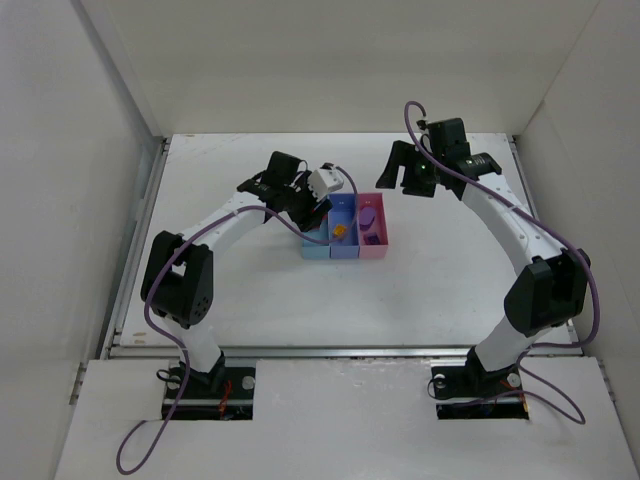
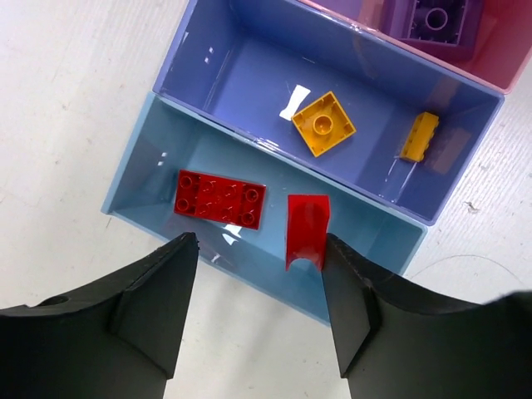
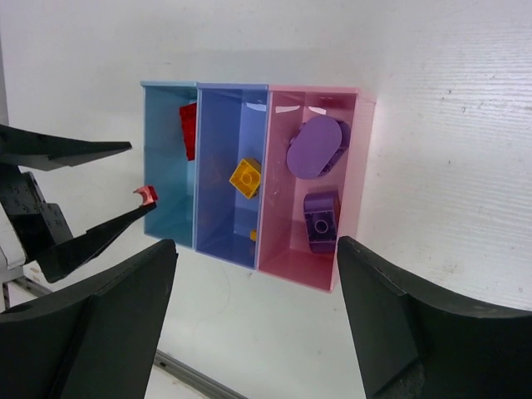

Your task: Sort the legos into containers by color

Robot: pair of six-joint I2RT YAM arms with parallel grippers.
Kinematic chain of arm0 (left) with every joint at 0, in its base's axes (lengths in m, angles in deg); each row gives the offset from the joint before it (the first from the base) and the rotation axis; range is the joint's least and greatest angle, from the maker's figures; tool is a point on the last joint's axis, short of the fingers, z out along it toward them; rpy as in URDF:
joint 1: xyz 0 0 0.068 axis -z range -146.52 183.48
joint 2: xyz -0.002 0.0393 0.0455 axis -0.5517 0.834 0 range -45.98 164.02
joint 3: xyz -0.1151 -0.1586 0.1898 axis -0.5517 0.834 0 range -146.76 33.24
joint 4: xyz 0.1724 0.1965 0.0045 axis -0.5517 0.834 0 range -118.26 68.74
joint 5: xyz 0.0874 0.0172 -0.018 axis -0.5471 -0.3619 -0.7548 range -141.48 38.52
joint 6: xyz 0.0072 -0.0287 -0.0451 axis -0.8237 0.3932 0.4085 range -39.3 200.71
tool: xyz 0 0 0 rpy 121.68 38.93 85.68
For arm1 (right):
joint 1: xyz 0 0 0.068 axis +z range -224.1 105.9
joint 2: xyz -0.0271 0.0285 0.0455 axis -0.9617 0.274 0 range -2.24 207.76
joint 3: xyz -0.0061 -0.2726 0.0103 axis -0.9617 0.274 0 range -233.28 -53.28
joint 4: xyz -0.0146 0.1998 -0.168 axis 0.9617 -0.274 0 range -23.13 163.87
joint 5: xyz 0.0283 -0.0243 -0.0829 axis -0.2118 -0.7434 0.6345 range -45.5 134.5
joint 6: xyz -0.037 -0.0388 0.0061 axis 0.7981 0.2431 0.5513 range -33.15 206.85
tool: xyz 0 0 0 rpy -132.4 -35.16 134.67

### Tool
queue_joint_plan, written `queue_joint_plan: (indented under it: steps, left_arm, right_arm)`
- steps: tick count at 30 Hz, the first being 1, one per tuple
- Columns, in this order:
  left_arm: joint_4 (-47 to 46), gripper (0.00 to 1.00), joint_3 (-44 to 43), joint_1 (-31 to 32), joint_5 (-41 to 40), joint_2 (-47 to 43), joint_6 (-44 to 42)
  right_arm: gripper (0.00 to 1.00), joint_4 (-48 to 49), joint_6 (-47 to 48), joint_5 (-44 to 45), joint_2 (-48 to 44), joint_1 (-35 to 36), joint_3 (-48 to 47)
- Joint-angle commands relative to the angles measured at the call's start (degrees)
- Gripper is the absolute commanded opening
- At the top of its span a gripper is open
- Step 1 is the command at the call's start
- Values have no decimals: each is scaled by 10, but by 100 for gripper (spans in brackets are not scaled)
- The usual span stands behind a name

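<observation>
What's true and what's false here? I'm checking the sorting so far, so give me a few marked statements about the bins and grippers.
1. The pink bin holds two purple bricks. True.
2. The yellow bricks lie in the light blue bin. False: they lie in the periwinkle bin.
3. The right gripper is shut on a brick. False: it is open and holds nothing.
4. A flat red brick lies in the light blue bin. True.

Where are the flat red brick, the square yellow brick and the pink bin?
flat red brick [image 2: 220, 199]: left wrist view, its studded top.
square yellow brick [image 2: 323, 123]: left wrist view, its centre stud.
pink bin [image 3: 287, 251]: right wrist view, bare floor at its near end.
</observation>
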Motion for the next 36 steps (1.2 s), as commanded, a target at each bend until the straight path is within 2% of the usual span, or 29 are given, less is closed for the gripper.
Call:
queue_joint_plan:
  steps: [1,3,5,6,8,9,12,15,17,18,21,24,25,26,28,29,30,31,34,35,36]
  left_arm:
    - [6,56,-19,4,16,-5,12]
    - [6,45,-14,4,16,-5,12]
    - [6,28,-14,4,16,-5,12]
    - [6,16,-14,4,16,-5,12]
    - [6,9,-14,4,21,-5,19]
    - [11,9,-14,4,21,0,19]
    - [18,19,-19,4,16,0,19]
    - [23,19,-26,4,16,-6,26]
    - [23,24,-39,-4,16,-15,34]
    - [23,30,-40,-17,16,-28,44]
    - [3,34,-47,-37,-19,-60,80]
    - [-38,34,-47,-88,-130,-90,167]
    - [-46,30,-47,-101,-166,-95,192]
    - [-52,27,-47,-114,-238,-100,214]
    - [-59,27,-47,-141,-311,-119,283]
    - [-71,29,-47,-165,-350,-125,309]
    - [-71,33,-47,-173,-442,-130,336]
    - [-71,37,-47,-179,-470,-130,348]
    - [-99,45,-18,-191,-549,-163,339]
    - [-105,51,2,-191,-564,-175,333]
    - [-105,54,9,-191,-582,-175,341]
  right_arm:
    - [83,3,9,8,-20,-2,-2]
    - [83,3,9,8,-20,-2,-2]
    - [83,3,9,8,-25,-2,-2]
    - [83,3,9,8,-25,-2,-2]
    - [83,3,9,8,-25,-2,-2]
    - [83,3,9,8,-25,-2,-2]
    - [83,3,9,8,-25,-2,-2]
    - [83,-2,14,14,-25,-2,-2]
    - [83,-2,14,21,-31,-9,-2]
    - [83,-2,19,27,-37,-16,-2]
    - [88,-24,33,95,-52,-41,-8]
    - [95,-43,48,180,-78,-84,-15]
    - [97,-51,48,209,-87,-95,-15]
    - [99,-60,48,243,-105,-106,-20]
    - [100,-67,48,373,-126,-129,-20]
    - [100,-67,48,424,-138,-130,-11]
    - [100,-55,48,476,-163,-135,-3]
    - [100,-43,48,567,-177,-135,9]
    - [100,18,48,669,-224,-135,57]
    - [100,29,48,683,-232,-135,75]
    - [100,35,48,693,-238,-135,75]
